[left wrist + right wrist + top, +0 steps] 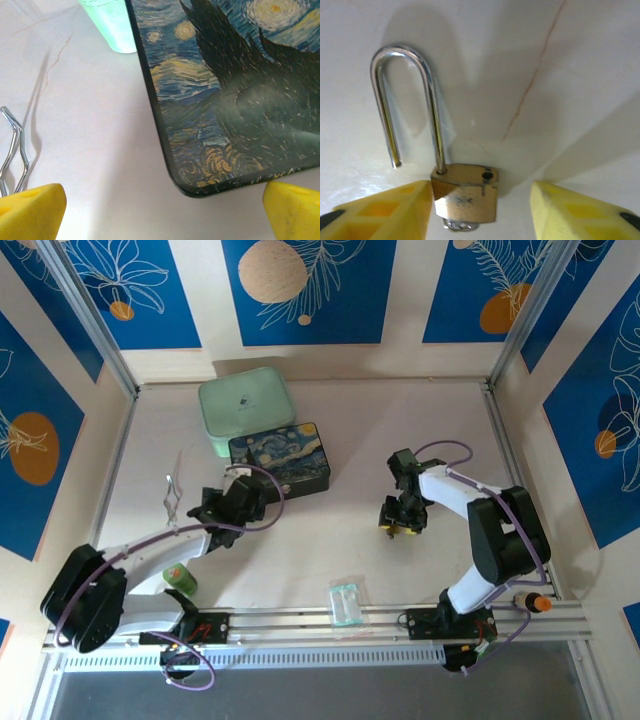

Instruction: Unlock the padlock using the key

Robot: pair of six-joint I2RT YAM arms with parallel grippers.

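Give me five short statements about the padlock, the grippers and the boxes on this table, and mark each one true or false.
1. One end of the shackle stands free of the padlock body. True.
2. The right gripper is shut on the padlock. False: its yellow fingers are spread, with a gap on one side of the brass body between them.
3. The left gripper is open, with a corner of the painted box between its fingers. True.
4. The mint-green tin lies nearer the arm bases than the painted box. False: it lies beyond the box, towards the far wall.
5. The clear packet rests on the painted box. False: it lies at the table's near edge, between the two bases.
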